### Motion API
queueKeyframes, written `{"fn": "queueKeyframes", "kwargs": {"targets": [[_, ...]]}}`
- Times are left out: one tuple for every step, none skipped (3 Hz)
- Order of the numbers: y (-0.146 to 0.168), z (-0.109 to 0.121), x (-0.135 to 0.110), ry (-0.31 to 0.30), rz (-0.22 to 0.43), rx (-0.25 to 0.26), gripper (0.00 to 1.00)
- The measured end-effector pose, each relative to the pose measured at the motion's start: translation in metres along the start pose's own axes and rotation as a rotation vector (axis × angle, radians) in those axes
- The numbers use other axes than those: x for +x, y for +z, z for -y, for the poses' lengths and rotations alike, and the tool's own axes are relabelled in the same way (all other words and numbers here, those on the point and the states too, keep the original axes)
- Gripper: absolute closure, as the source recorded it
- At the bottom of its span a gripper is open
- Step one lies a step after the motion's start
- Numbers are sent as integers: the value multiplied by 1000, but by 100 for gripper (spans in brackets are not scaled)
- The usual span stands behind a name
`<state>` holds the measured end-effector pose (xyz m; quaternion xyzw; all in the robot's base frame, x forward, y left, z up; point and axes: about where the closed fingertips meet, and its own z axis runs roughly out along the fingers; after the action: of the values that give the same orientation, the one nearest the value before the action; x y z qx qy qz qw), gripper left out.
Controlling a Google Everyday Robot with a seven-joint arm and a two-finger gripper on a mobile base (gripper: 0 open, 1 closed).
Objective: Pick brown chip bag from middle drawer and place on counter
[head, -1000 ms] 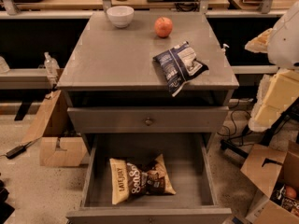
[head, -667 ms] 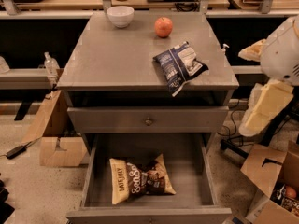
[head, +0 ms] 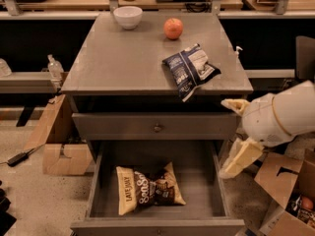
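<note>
While the gripper [head: 240, 156] is held just outside the right wall of the middle drawer [head: 206, 203], somewhat above that wall's rim, no object is seen in it, and it is wide open. Inside the middle drawer, which stands pulled out, the brown chip bag [head: 150, 188] is laid flat on the floor, left of the drawer's centre, with its pale "LATE JULY" end turned toward the drawer's left wall. The bag is well apart from the gripper and is not touched by it. Directly above the drawer a narrow drawer front [head: 157, 128] with a small knob is shut. Higher again above the drawer is the counter [head: 118, 63], on which a blue and white chip bag [head: 191, 70], an orange fruit [head: 173, 28] and a white bowl [head: 128, 16] are set. The approach is judged to be the step in hand, with the pick not yet begun. For the next move, the gripper would have to be carried over the drawer's right wall, kept clear of the shut front above the drawer, lowered toward the floor and closed across the bag's dark middle.
</note>
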<state>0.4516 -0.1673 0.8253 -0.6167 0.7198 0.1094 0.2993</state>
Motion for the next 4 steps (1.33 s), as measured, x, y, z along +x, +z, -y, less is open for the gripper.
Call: {"fn": "queueKeyframes", "kwargs": {"targets": [[58,-1,11,-24,136,36,0],[97,23,23,-14,197,133,0],[96,42,25,-5,190,203,0],[96,42,25,-5,190,203,0]]}}
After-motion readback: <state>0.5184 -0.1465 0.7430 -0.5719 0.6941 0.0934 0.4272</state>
